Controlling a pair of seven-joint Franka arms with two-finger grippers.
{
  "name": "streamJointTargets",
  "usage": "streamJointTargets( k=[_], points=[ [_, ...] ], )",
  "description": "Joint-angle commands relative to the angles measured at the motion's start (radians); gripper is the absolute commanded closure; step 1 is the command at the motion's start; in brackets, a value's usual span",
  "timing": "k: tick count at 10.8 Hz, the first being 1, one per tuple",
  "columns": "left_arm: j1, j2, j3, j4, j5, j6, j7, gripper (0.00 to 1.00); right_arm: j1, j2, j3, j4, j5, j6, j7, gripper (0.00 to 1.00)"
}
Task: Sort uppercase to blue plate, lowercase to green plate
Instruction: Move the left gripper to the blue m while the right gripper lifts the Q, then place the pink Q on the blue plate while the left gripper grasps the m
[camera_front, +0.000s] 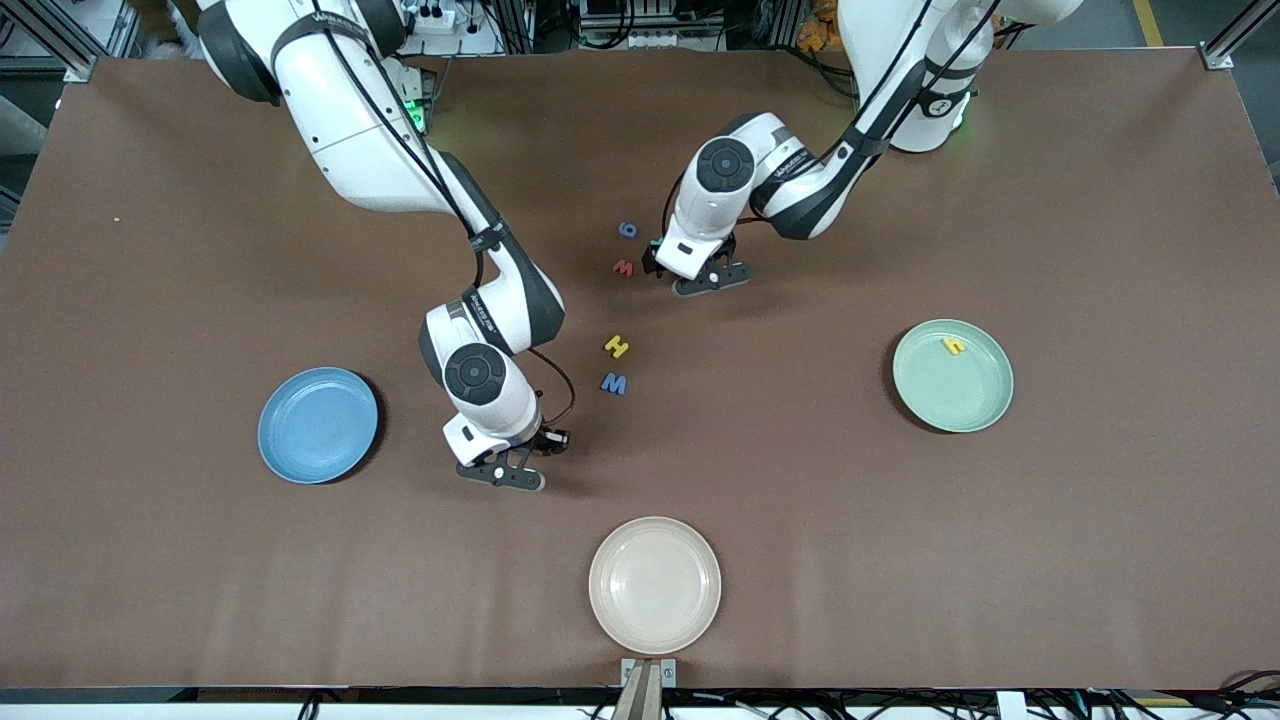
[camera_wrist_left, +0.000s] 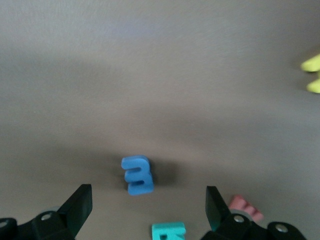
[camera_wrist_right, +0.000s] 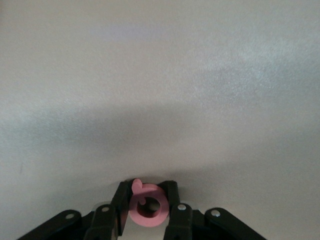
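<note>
R arm comes from its base and reaches toward the front camera, elbow bent, wrist pointing down; right pincer (camera_front: 512, 470) sits low at the surface (camera_front: 900, 560), fingers (camera_wrist_right: 121, 205) clamped on the pink Q (camera_wrist_right: 147, 206). L arm folds down from its base, forearm doubled back, wrist down; left pincer (camera_front: 705, 278) is low over the surface w/ jaws spread wide, nothing between the fingertips (camera_wrist_left: 80, 202).

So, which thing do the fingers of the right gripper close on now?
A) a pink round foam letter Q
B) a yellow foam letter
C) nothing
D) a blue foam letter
A: in the right wrist view, the right gripper pinches the pink round foam letter Q between both fingers.
</note>
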Motion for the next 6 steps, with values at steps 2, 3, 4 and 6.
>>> streamJointTargets(
  k=[2, 3, 4, 6],
  points=[
    [-0.002, 0.02, -0.001, -0.015, 0.0, 0.046, -0.111, 0.0, -0.023, -0.115, -0.049, -0.029, -0.009, -0.109, -0.095, 1.0],
    [-0.002, 0.02, -0.001, -0.015, 0.019, 0.046, -0.128, 0.03, -0.045, -0.141, -0.052, -0.029, -0.009, -0.148, -0.15, 1.0],
    [-0.002, 0.021, -0.001, -0.015, 0.049, 0.044, -0.147, 0.07, -0.067, -0.162, -0.053, -0.03, -0.009, -0.171, -0.195, 1.0],
    [-0.003, 0.027, -0.001, -0.015, 0.094, 0.04, -0.166, 0.16, -0.118, -0.197, -0.055, -0.038, -0.009, -0.235, -0.303, 1.0]
  ],
)
